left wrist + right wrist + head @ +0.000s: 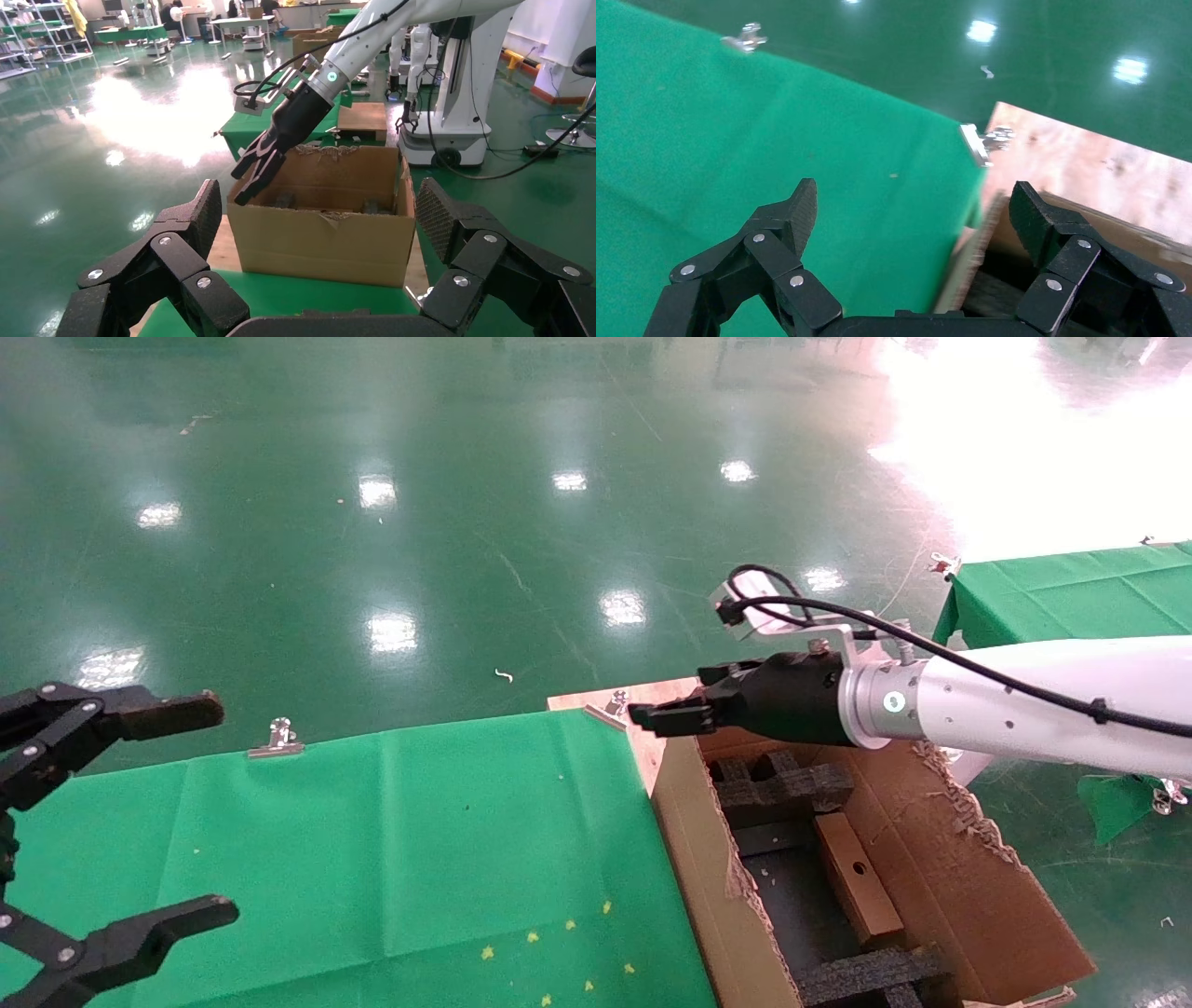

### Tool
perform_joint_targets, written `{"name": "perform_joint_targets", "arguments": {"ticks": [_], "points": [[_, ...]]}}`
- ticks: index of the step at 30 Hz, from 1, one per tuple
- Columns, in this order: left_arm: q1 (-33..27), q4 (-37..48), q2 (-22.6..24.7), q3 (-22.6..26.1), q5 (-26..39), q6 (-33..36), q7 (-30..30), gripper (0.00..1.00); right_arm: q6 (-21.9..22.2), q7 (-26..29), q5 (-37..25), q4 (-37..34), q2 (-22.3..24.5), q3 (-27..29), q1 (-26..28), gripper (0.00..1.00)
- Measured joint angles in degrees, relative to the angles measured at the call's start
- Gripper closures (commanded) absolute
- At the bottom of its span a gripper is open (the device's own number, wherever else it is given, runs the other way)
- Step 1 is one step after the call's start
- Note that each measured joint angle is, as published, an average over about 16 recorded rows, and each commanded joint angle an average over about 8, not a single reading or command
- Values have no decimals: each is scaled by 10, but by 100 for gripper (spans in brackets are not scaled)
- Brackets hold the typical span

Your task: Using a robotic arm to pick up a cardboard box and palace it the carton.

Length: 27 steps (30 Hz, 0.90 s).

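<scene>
The robotic arm (1043,696) reaches in from the right. Its right gripper (652,717) is open and empty above the far left corner of the carton (689,840). In the right wrist view the gripper (916,203) straddles the carton's rim (968,260). The cardboard box (843,859), with its round hole, lies flat inside the carton between dark foam inserts (782,789). My left gripper (214,810) is open and empty at the table's left edge. The left wrist view (318,203) faces the carton (323,242) and the right gripper (249,175).
The green cloth table (419,850) lies left of the carton, with a binder clip (277,738) at its far edge. A bare wooden board (643,696) shows under the carton's far corner. A second green table (1071,589) stands at the right.
</scene>
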Motion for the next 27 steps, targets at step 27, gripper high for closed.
{"name": "perform_joint_targets", "arguments": {"ticks": [27], "points": [[0, 0, 0, 0, 0, 0, 0, 0, -341, -410, 247, -25, -30, 436, -224, 0]]}}
